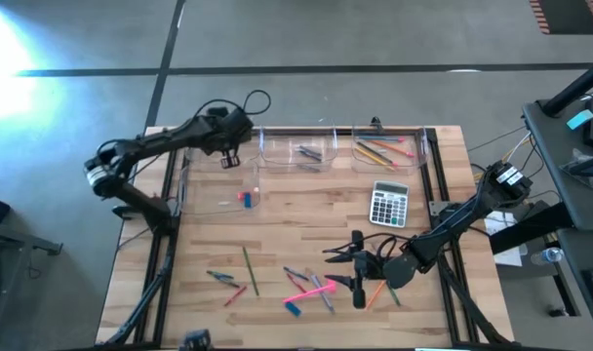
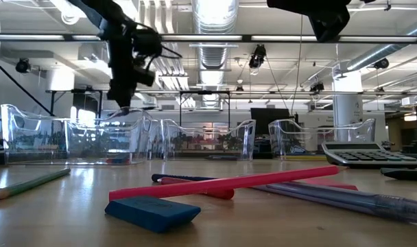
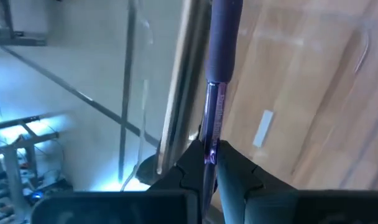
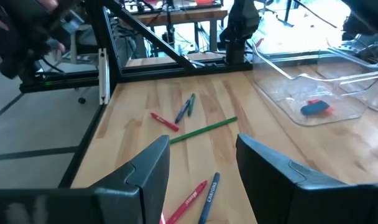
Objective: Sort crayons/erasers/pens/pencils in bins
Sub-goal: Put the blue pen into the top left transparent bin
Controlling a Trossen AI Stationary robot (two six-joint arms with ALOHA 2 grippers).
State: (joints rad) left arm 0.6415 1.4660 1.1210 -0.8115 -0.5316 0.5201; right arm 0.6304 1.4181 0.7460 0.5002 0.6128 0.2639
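Pen [image 3: 217, 93] clamped in left hand [image 3: 209, 163]

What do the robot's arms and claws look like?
Both arms are dark and thin with chunky joints. The left arm has a black cable looping off its wrist. The right arm has a white block near its base. The right gripper has two flat, dark grey fingers.

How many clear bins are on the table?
4 bins, seen across the table's far side in the low view: far left, left of centre, centre, and right, behind the calculator. Their clear walls overlap, so another could be hidden.
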